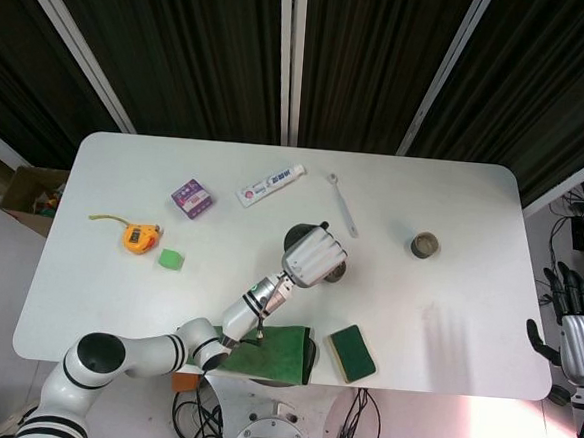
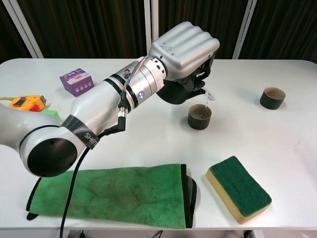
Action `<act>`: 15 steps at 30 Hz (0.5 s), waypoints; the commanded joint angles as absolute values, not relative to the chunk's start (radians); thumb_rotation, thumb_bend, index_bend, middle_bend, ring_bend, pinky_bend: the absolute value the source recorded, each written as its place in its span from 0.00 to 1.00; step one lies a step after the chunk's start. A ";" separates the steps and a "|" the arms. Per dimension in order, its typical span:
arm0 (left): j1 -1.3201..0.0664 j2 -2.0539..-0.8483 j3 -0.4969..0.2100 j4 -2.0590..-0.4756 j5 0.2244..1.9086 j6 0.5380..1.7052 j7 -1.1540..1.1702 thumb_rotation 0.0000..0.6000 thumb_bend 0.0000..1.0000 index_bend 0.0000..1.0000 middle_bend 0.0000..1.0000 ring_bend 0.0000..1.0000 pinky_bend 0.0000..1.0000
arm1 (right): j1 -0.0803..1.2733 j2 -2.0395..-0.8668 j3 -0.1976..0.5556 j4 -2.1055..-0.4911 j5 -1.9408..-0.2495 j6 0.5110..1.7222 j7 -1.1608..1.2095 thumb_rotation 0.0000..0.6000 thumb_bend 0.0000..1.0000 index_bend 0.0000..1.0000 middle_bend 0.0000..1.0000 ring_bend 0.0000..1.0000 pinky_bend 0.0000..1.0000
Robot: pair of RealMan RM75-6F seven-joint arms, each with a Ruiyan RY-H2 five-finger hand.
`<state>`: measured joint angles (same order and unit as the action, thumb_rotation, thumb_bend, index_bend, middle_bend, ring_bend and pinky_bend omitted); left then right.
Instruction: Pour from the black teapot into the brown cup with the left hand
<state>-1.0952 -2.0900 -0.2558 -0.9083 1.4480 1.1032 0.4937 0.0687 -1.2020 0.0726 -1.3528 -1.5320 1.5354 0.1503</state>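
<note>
Along the left edge of the white bench (image 1: 445, 320), the head view shows an orange tape measure (image 1: 138, 236), a small green block (image 1: 171, 259) and a purple box (image 1: 190, 198); the chest view catches only part of the tape measure and hides most of the block behind the arm. Near the front edge lies a green cloth (image 2: 111, 194), with a green-and-yellow sponge (image 2: 238, 194) to its right. At centre, the left hand (image 2: 184, 47) grips the black teapot (image 2: 179, 91), tilted with its spout over the brown cup (image 2: 199, 116). Only the chest view shows the thin stream falling into the cup; from above, the hand covers nearly all of the teapot and much of the cup. Behind, the head view shows a toothpaste tube (image 1: 271, 185) and a white toothbrush (image 1: 343, 204), of which the chest view shows just a tip. Farther right stands a second brown cup. Off the bench's right end, seen solely from the head camera, the right hand (image 1: 578, 321) hangs with fingers extended, holding nothing.
</note>
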 commanded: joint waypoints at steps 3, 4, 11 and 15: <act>-1.094 -2.091 -0.254 -0.906 1.451 1.106 0.500 1.00 0.46 1.00 1.00 1.00 0.66 | 0.068 -1.202 0.073 -1.356 -1.532 1.537 0.154 1.00 0.37 0.00 0.00 0.00 0.00; -1.094 -2.092 -0.254 -0.906 1.451 1.107 0.503 1.00 0.46 1.00 1.00 1.00 0.66 | 0.068 -1.200 0.072 -1.358 -1.533 1.536 0.160 1.00 0.36 0.00 0.00 0.00 0.00; -1.093 -2.097 -0.253 -0.892 1.453 1.108 0.511 1.00 0.46 1.00 1.00 1.00 0.66 | 0.070 -1.201 0.071 -1.355 -1.533 1.532 0.164 1.00 0.36 0.00 0.00 0.00 0.00; -1.094 -2.097 -0.252 -0.888 1.459 1.115 0.517 1.00 0.46 1.00 1.00 1.00 0.66 | 0.070 -1.202 0.071 -1.353 -1.533 1.531 0.165 1.00 0.36 0.00 0.00 0.00 0.00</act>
